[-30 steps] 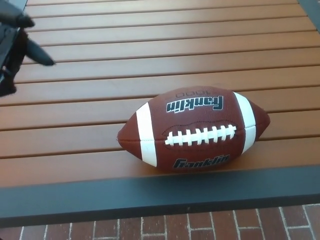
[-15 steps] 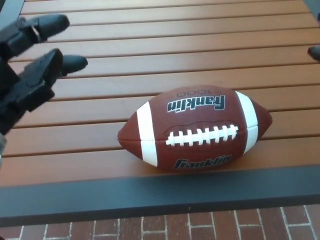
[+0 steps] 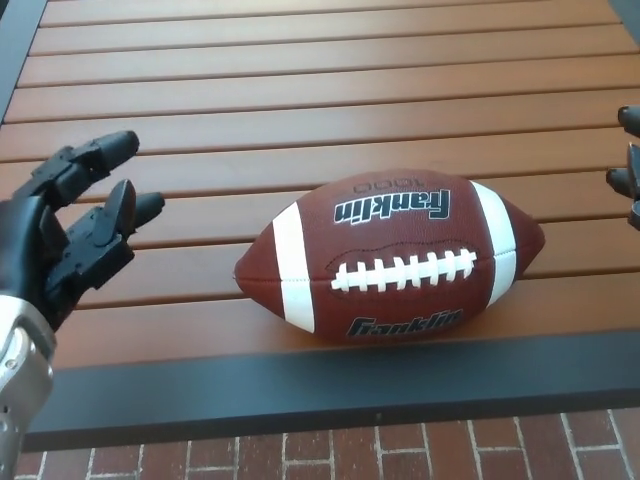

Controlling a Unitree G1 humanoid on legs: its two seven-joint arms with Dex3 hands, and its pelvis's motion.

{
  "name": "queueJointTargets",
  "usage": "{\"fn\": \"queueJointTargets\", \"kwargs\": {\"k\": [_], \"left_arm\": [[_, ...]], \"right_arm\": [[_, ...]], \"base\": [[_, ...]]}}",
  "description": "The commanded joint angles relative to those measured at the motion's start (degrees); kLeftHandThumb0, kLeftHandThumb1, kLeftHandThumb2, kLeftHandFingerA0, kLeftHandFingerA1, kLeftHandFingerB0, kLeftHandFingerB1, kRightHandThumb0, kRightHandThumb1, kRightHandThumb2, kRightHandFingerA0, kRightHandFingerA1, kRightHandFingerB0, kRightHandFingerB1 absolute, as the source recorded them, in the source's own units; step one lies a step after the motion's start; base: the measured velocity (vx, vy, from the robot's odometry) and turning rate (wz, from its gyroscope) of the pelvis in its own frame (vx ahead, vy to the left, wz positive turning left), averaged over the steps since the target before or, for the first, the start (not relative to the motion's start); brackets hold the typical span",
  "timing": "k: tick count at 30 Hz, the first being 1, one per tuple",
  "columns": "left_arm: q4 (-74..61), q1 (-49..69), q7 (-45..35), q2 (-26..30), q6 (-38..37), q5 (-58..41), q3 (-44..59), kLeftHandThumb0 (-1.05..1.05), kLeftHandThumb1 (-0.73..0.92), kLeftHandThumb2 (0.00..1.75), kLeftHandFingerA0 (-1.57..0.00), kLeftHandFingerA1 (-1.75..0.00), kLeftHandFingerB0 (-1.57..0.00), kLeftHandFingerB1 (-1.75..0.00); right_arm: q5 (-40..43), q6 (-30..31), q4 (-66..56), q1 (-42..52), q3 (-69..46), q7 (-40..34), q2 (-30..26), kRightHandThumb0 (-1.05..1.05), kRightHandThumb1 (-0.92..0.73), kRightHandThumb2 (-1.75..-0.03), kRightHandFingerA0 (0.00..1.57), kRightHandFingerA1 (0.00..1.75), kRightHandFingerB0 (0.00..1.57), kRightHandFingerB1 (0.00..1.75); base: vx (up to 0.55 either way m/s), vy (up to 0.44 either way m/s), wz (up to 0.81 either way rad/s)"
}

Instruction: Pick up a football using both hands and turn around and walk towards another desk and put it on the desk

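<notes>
A brown football [image 3: 390, 258] with white stripes, white laces and "Franklin" lettering lies on its side near the front edge of the slatted wooden desk [image 3: 300, 90]. My left hand [image 3: 72, 220] is open to the ball's left, fingers spread and pointing toward it, a gap of about a hand's width between them. Only the black fingertips [image 3: 628, 170] of my right hand show at the right picture edge, to the right of the ball and apart from it.
The desk has a dark metal rim [image 3: 330, 385] along its front edge. Below it is a red brick floor [image 3: 400, 450]. The slats behind the ball carry nothing.
My left hand has come down and in toward the ball's left end. More of my right hand's fingertips have entered at the right edge. The football has not moved.
</notes>
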Motion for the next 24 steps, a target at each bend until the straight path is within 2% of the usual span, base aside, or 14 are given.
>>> {"fn": "queueJointTargets", "kwargs": {"k": [1,7,8,9,11,13,14,15,16,18,19,20,21,24], "left_arm": [[4.0,-1.7,-2.1,-1.1,-6.7,5.7,-0.6,-0.56,0.92,0.69,-0.15,-0.39,-0.16,-0.34],[6.6,1.0,-1.5,-8.1,-9.5,7.8,-2.4,-0.64,0.92,0.7,-0.19,-0.4,-0.16,-0.34],[6.8,1.3,-1.9,-8.8,-9.8,8.4,-3.0,-0.33,0.63,1.17,-0.01,-0.51,0.0,-0.49],[7.1,1.8,-2.2,-9.7,-10.3,8.5,-3.3,-0.75,0.77,1.09,-0.08,-0.5,-0.01,-0.4],[7.5,3.1,-3.1,-13.0,-10.4,7.0,-3.4,-0.68,0.81,1.18,-0.01,-0.34,0.0,-0.26],[7.5,3.6,-3.4,-14.5,-10.4,6.6,-3.2,-0.68,0.81,1.18,-0.01,-0.34,0.0,-0.26],[7.7,4.2,-3.5,-16.0,-10.5,6.4,-3.0,-0.71,0.81,1.19,-0.01,-0.34,0.0,-0.24],[7.9,4.8,-3.4,-17.6,-10.7,5.9,-2.9,-0.71,0.81,1.19,-0.01,-0.34,0.0,-0.24],[8.0,5.5,-3.4,-18.9,-10.8,5.7,-2.7,-0.71,0.82,1.2,-0.01,-0.34,0.0,-0.23],[8.5,6.4,-3.5,-20.8,-11.5,5.7,-2.3,-0.72,0.82,1.2,-0.01,-0.35,0.0,-0.23],[9.3,7.1,-3.8,-22.0,-12.1,5.5,-2.2,-0.8,0.87,1.21,-0.06,-0.32,-0.05,-0.16],[9.9,7.7,-4.3,-22.9,-12.7,5.5,-2.1,-0.8,0.87,1.21,-0.06,-0.32,-0.05,-0.16],[10.0,8.3,-4.2,-23.3,-13.0,6.1,-2.3,-0.72,0.83,1.21,-0.01,-0.38,0.0,-0.22],[11.0,9.5,-4.6,-24.2,-14.6,6.9,-2.4,-0.73,0.83,1.21,-0.01,-0.4,0.0,-0.22]], "right_arm": [[-0.1,-0.3,0.3,0.1,-0.9,2.5,0.9,-0.63,-0.9,-0.67,0.57,0.46,0.49,0.41],[-0.8,-1.7,3.1,0.1,1.7,5.2,3.0,-0.66,-0.92,-0.7,0.44,0.44,0.39,0.38],[-0.9,-1.5,3.8,0.0,2.3,6.1,2.8,-0.68,-0.79,-1.14,0.32,0.55,0.24,0.48],[-1.4,-2.1,4.5,0.3,3.2,7.1,2.4,-0.75,-0.92,-0.75,0.28,0.4,0.26,0.33],[-1.6,-4.2,7.3,0.7,5.2,10.3,1.7,-0.78,-0.82,-1.18,0.04,0.42,0.08,0.32],[-1.5,-4.9,8.7,0.5,5.7,11.4,1.6,-0.78,-0.82,-1.18,0.04,0.42,0.08,0.32],[-0.4,-4.8,9.2,0.7,5.6,12.1,2.2,-0.87,-0.92,-0.83,0.04,0.33,0.06,0.23],[0.8,-4.4,9.6,0.9,5.3,12.9,3.1,-0.87,-0.92,-0.83,0.04,0.33,0.06,0.23],[1.4,-3.9,9.7,1.1,5.3,13.3,3.7,-0.77,-0.76,-1.2,0.02,0.34,0.06,0.24],[1.6,-4.0,9.9,1.4,5.0,13.0,4.9,-0.79,-0.76,-1.21,0.01,0.37,0.08,0.25],[1.5,-4.7,10.9,1.5,4.8,12.6,5.9,-0.97,-0.89,-0.87,0.07,0.33,0.11,0.22],[1.4,-5.6,12.0,1.6,4.6,12.3,6.7,-0.97,-0.89,-0.87,0.07,0.33,0.11,0.22],[1.0,-5.5,12.4,1.6,4.6,11.8,7.2,-0.9,-0.84,-1.25,0.01,0.39,0.15,0.27],[0.3,-5.7,13.6,1.3,4.1,11.1,8.7,-0.83,-0.8,-1.23,0.05,0.47,0.02,0.38]], "base": [[0.0,0.0,0.0],[0.0,0.0,0.0],[0.0,0.0,0.0],[0.0,0.0,0.0],[0.0,0.0,0.0],[0.0,0.0,0.0],[0.0,0.0,0.0],[0.0,0.0,0.0],[0.0,0.0,0.0],[0.0,0.0,0.0],[0.0,0.0,0.0],[0.0,0.0,0.0],[0.0,0.0,0.0],[0.0,0.0,0.0]]}}
